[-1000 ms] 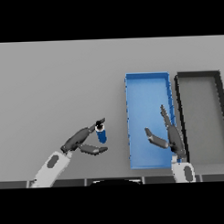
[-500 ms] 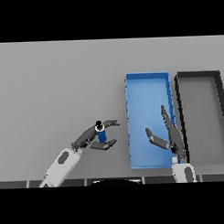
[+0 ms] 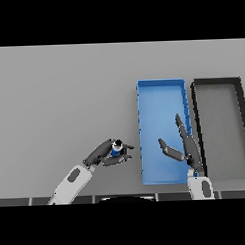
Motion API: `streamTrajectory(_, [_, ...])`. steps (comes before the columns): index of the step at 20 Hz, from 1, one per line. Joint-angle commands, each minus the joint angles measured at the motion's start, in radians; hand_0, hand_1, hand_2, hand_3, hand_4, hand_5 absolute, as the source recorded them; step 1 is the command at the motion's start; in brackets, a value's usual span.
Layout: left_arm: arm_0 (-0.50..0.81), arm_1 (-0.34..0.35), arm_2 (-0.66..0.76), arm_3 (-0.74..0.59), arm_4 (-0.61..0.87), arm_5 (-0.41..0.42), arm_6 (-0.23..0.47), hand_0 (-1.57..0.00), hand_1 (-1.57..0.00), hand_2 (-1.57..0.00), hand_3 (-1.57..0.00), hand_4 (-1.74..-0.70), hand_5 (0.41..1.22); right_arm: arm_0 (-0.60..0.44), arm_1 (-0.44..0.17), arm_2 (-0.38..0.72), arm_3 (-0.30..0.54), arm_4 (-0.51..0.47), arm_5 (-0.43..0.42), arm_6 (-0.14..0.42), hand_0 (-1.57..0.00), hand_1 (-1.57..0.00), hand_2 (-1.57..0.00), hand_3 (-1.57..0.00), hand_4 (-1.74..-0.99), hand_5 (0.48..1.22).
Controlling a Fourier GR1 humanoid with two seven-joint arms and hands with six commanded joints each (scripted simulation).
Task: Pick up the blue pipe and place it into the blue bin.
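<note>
While curled round the pipe [image 3: 116, 148], fingers [image 3: 124, 145] and thumb of left hand [image 3: 103, 155] pinch it from both sides, with only its dark top end and a patch of blue showing between them. Pipe position: inside the left fingers, over the grey surface [image 3: 63, 96], just left of the blue bin [image 3: 161, 90]; not inside the bin. Cannot tell from this view whether the pipe is touching the surface or lifted clear of it. Left fingertips point right, toward the bin's near-left wall, close to it but apart. Left arm enters from the lower edge, angled up and to the right.

Right hand [image 3: 188, 147]: over the bin's right half, holding nothing. Right fingers straight and extended away from the body, lying along the bin's right wall; thumb spread wide to the left, over the bin floor. Wide gap between thumb and fingers. Right arm enters from the lower edge, beside the bin's near-right corner.

Blue bin: long, rectangular, open-topped, lying between the two hands' forearms, extending well beyond the right fingertips toward the far side. Nothing seen on its floor besides the right hand above it.

Black bin [image 3: 218, 82]: just right of the right fingers, alongside the blue bin, the two close together.
</note>
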Motion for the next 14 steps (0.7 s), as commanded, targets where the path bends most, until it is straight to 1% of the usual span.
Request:
streamTrajectory(1, [-0.01, -0.011, 0.005, -0.01, -0.003, 0.019, 0.013, -1.43, -1.45, -1.46, -1.38, -1.69, 1.172, 0.0, -0.008, -0.002, -0.011, 0.002, 0.0, 0.004, 0.0, 0.0, 0.0, 0.0, -1.189, 0.601])
streamTrajectory(2, [-0.019, -0.025, 0.007, -0.022, 0.001, 0.03, 0.017, -1.46, -1.48, -1.48, -1.41, -1.7, 1.182, -0.012, -0.006, -0.003, 0.0, 0.005, -0.003, 0.016, 0.0, 0.0, 0.0, 0.0, -1.189, 0.603])
streamTrajectory(4, [-0.013, -0.024, 0.01, -0.076, 0.017, 0.036, -0.002, -1.5, -1.51, -1.51, -1.44, -1.72, 1.196, 0.011, 0.001, 0.009, -0.006, 0.017, -0.005, -0.015, 0.0, 0.0, 0.0, 0.0, -1.187, 0.605])
streamTrajectory(5, [-0.023, -0.036, -0.001, -0.111, 0.017, 0.041, 0.019, -1.51, -1.52, -1.52, -1.45, -1.72, 1.201, 0.003, -0.005, 0.005, -0.003, 0.025, -0.01, -0.003, 0.0, 0.0, 0.0, 0.0, -1.183, 0.606])
streamTrajectory(7, [-0.04, -0.023, 0.012, -0.151, 0.044, 0.03, 0.036, -1.53, -1.54, -1.54, -1.46, -1.73, 1.208, 0.007, -0.002, 0.007, 0.003, 0.028, -0.011, -0.007, 0.0, 0.0, 0.0, 0.0, -1.172, 0.603])
streamTrajectory(9, [-0.042, -0.016, -0.001, -0.186, 0.04, 0.026, 0.066, -1.55, -1.55, -1.55, -1.48, -1.73, 1.213, 0.023, -0.012, -0.002, 0.0, 0.021, -0.008, -0.034, 0.0, 0.0, 0.0, 0.0, -1.157, 0.6])
streamTrajectory(11, [-0.063, -0.018, -0.004, -0.22, 0.049, 0.027, 0.117, -1.56, -1.56, -1.56, -1.49, -1.74, 1.216, 0.005, -0.011, -0.006, -0.003, 0.016, -0.01, -0.02, 0.0, 0.0, 0.0, 0.0, -1.144, 0.601])
streamTrajectory(12, [-0.065, -0.017, -0.007, -0.23, 0.053, 0.024, 0.131, -1.56, -1.56, -1.56, -1.49, -1.74, 1.217, 0.014, -0.013, 0.0, -0.004, 0.021, -0.006, -0.04, 0.0, 0.0, 0.0, 0.0, -1.141, 0.603])
streamTrajectory(13, [-0.07, -0.023, -0.017, -0.241, 0.051, 0.027, 0.158, -1.56, -1.56, -1.56, -1.49, -1.74, 1.218, 0.006, -0.017, -0.008, -0.001, 0.019, -0.009, -0.036, 0.0, 0.0, 0.0, 0.0, -1.136, 0.604])
streamTrajectory(14, [-0.07, -0.028, -0.021, -0.236, 0.042, 0.033, 0.16, -1.56, -1.56, -1.56, -1.49, -1.74, 1.218, 0.006, -0.024, -0.014, -0.004, 0.013, -0.005, -0.04, 0.0, 0.0, 0.0, 0.0, -1.133, 0.606])
